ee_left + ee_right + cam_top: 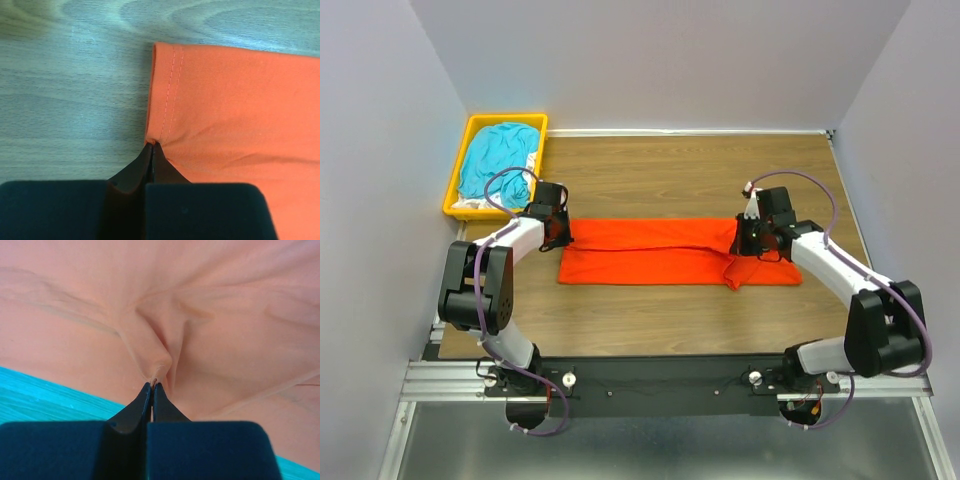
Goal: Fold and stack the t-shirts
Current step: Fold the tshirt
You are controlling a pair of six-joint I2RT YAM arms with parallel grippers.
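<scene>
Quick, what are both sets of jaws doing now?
Left gripper: jaws shut on the orange t-shirt, at its hem.
Right gripper: jaws shut on a fold of it.

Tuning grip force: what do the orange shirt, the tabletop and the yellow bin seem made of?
Orange t-shirt: soft matte cloth, stitched hem, puckered folds. Tabletop: wood grain, possibly laminate. Yellow bin: smooth rim, likely plastic.

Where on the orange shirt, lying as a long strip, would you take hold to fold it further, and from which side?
Probably at its short ends, coming down from the outer sides: the orange shirt lies flat and long, so the stitched hem gives a pinchable edge. The left pincer is shut there; the right pincer pinches a pleat.
</scene>
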